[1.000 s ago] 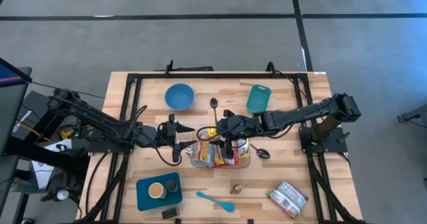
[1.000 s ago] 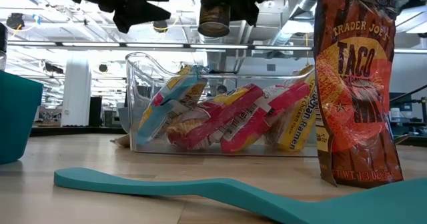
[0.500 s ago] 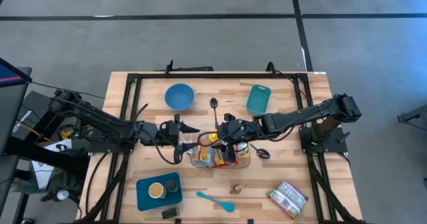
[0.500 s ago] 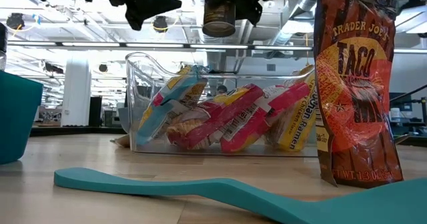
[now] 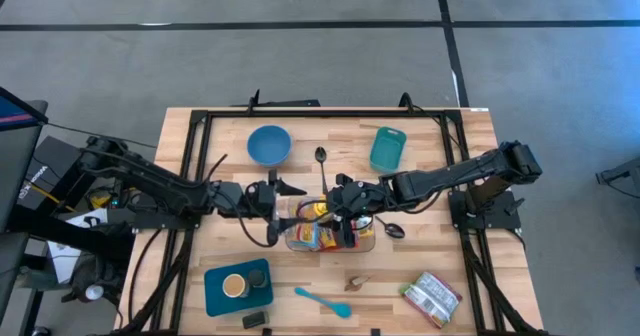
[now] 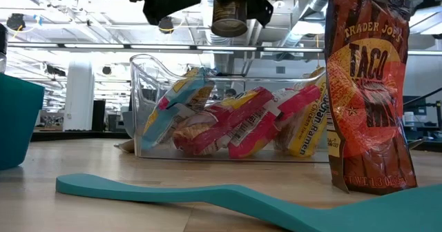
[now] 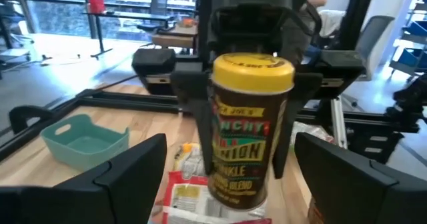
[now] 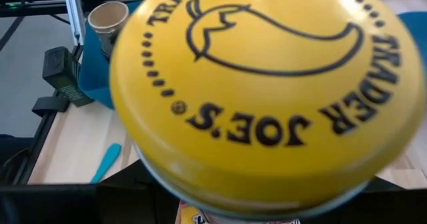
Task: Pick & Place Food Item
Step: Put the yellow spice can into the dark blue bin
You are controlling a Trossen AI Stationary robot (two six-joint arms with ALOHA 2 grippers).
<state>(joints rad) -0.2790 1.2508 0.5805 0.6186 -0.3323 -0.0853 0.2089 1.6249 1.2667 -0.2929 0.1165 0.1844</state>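
Note:
A brown jar with a yellow lid hangs upright over the clear bin, which holds several ramen packets. My right gripper is shut on the jar, which also shows in the low view and whose lid fills the right wrist view. My left gripper is open and empty, level with the jar and just to its left. Its fingers stand apart on the near side of the jar without touching it. My right gripper pinches the jar's two opposite sides between its two fingers, just below the yellow lid. The fingers come from above and run down along the jar. The jar is upright and lifted clear above the bin.
A blue bowl and a teal container stand at the far side, with spoons near the bin. A blue tray with a cup, a teal spatula and a taco bag lie near the front.
My left gripper has moved toward the table's right, closer to the jar, staying open. My right gripper holds the jar in much the same place above the bin.

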